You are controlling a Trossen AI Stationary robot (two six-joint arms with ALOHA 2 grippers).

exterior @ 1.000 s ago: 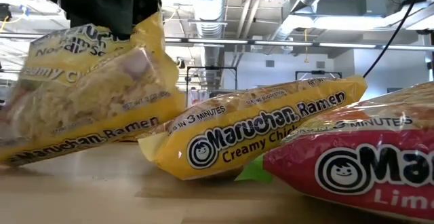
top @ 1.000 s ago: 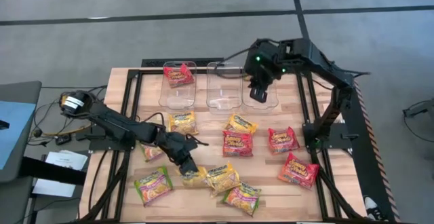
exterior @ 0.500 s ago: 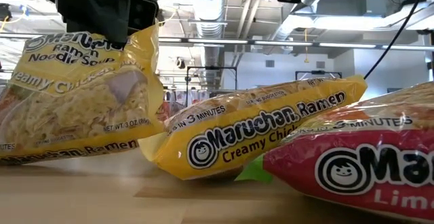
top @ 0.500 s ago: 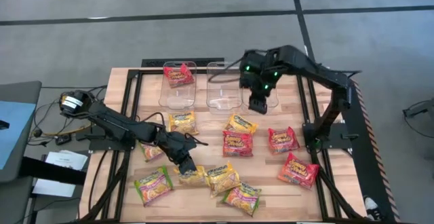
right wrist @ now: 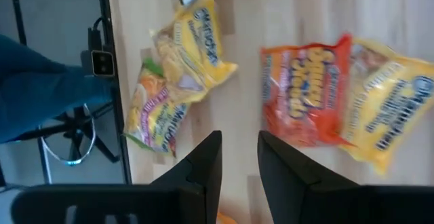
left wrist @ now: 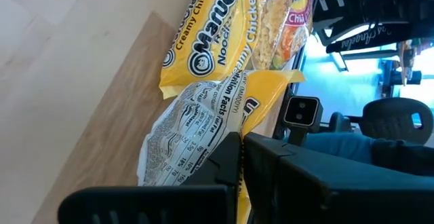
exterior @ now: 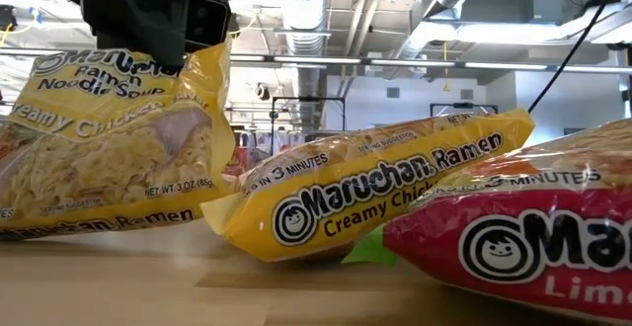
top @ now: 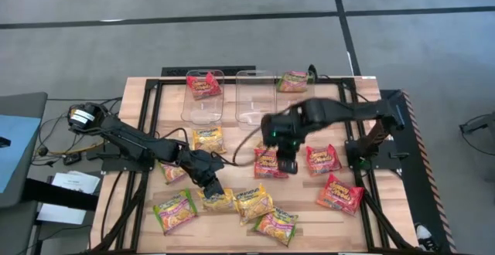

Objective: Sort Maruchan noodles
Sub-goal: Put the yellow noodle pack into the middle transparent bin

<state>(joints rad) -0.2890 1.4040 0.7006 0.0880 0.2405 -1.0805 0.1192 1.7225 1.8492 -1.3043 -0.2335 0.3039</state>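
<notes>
Maruchan noodles lie scattered on the wooden table. My left gripper [top: 213, 187] is shut on a yellow packet [top: 220, 200] near the front left; the same packet [exterior: 109, 148] fills the left of the low view. My right gripper [top: 286, 161] hangs open over a red packet [top: 265, 163] at the table's middle, with nothing between its fingers [right wrist: 203, 163]. At the far edge stand three clear bins. The left bin [top: 203, 104] holds a red packet [top: 203, 84], the middle bin [top: 255, 100] shows none, and the right one holds a green-and-pink packet [top: 294, 81]. My left gripper pinches the yellow packet by its upper edge [left wrist: 227, 125] between its two fingers, coming down at a slant. The packet hangs tilted below the fingers [exterior: 148, 20], printed front toward the low camera. Whether its lower edge [exterior: 99, 229] rests on the table I cannot tell.
Near the held one lie a yellow packet [top: 254, 202], a green-and-pink one [top: 174, 211] and another [top: 277, 224]. Red packets [top: 321, 158] [top: 339, 193] lie to the right, yellow ones [top: 207, 139] [top: 276, 141] toward the middle. A black frame [top: 147, 131] edges the table.
My right gripper has swung from above the far right bin toward the near edge and down, tipping steeper, and now hangs over the red packet in the middle. The green-and-pink packet now shows in that bin. The yellow packet in my left gripper has swung a little more upright.
</notes>
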